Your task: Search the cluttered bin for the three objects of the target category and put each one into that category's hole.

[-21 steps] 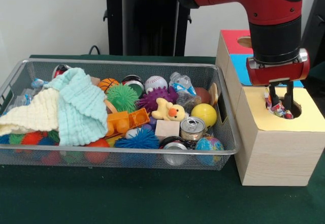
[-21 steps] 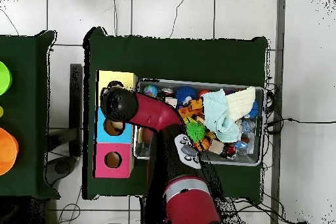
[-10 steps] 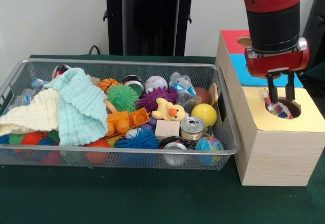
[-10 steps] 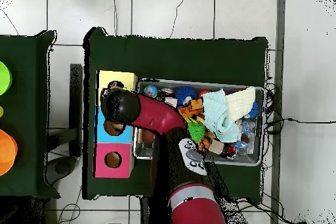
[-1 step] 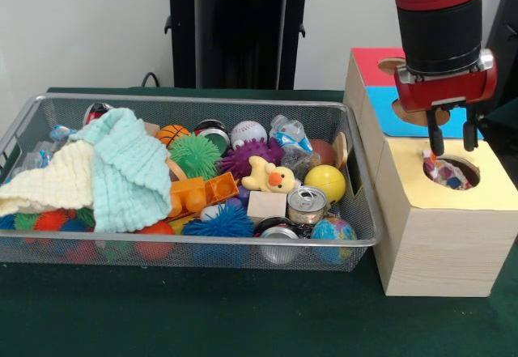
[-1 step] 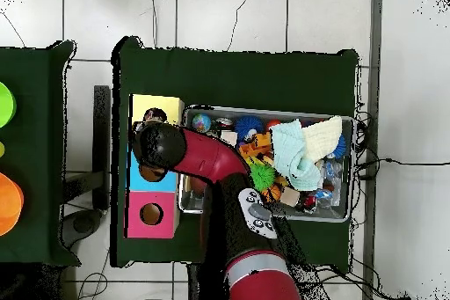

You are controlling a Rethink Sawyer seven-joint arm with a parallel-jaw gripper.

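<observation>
A crumpled colourful wrapper (image 5: 444, 172) lies inside the round hole (image 5: 461, 180) in the yellow top of the wooden box (image 5: 441, 244). My gripper (image 5: 453, 148) hangs just above that hole, open, with nothing between its fingers. In the overhead view the arm's wrist (image 6: 160, 144) covers the gripper, and the hole with the wrapper (image 6: 155, 118) shows at its edge. The wire bin (image 5: 202, 253) holds a crushed plastic bottle (image 5: 289, 133) and two opened cans (image 5: 307, 204) (image 5: 279, 232) among toys.
The box also has a blue section (image 5: 387, 108) and a red section (image 5: 372, 59), each with a hole. The bin (image 6: 344, 213) carries folded cloths (image 5: 105, 171), spiky balls, a rubber duck (image 5: 271, 176), a yellow ball (image 5: 326, 181) and a globe ball (image 5: 333, 231).
The gripper has risen out of the yellow hole, where its fingers were down around the wrapper. The wrapper stays in the hole, let go.
</observation>
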